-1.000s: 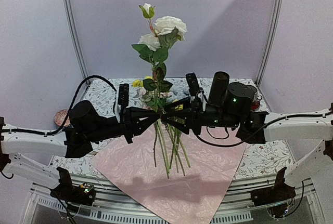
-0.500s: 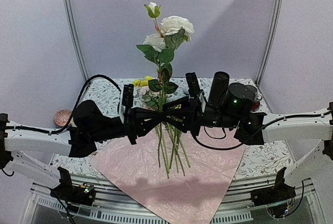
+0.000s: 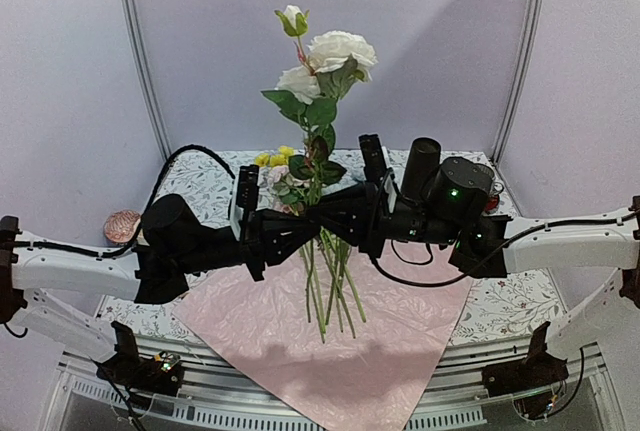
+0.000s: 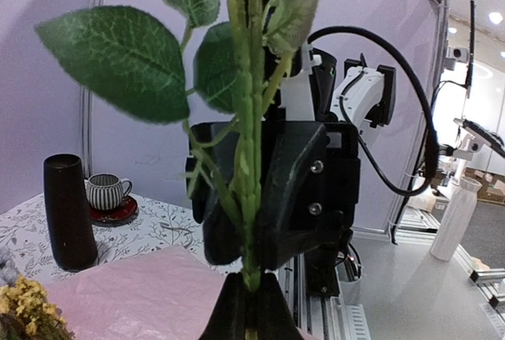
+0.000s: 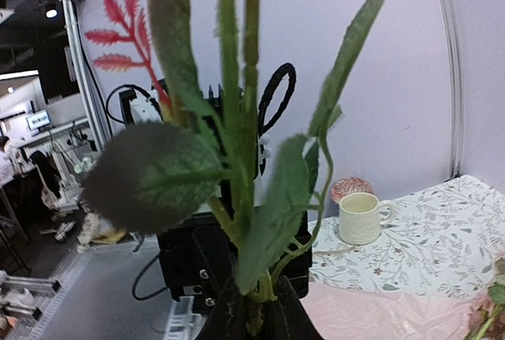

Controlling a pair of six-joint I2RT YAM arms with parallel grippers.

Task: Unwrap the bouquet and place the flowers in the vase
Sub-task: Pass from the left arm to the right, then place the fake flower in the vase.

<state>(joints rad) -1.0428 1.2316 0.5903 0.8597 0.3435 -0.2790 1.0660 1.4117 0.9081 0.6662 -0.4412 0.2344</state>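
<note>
A bunch of flowers (image 3: 335, 53), cream roses on long green stems, stands upright in the air over the table. My left gripper (image 3: 304, 227) is shut on the stems (image 4: 246, 158) from the left. My right gripper (image 3: 332, 221) faces it from the right, its fingers closed round the same stems (image 5: 237, 158) just beside it. The stem ends hang free above the opened pink wrapping paper (image 3: 330, 351). More flowers (image 3: 275, 173), yellow and pink, lie on the table behind. The black vase (image 3: 420, 166) stands at the back right, upright (image 4: 67, 212).
A striped cup on a red saucer (image 4: 108, 192) sits next to the vase. A white mug (image 5: 360, 218) and a reddish patterned dish (image 5: 353, 188) are on the left side of the floral tablecloth (image 3: 510, 301). A black cable (image 3: 175, 156) arcs over the left arm.
The right gripper's fingers have closed on the stems. The left gripper has carried the flowers a little to the right, toward the right gripper.
</note>
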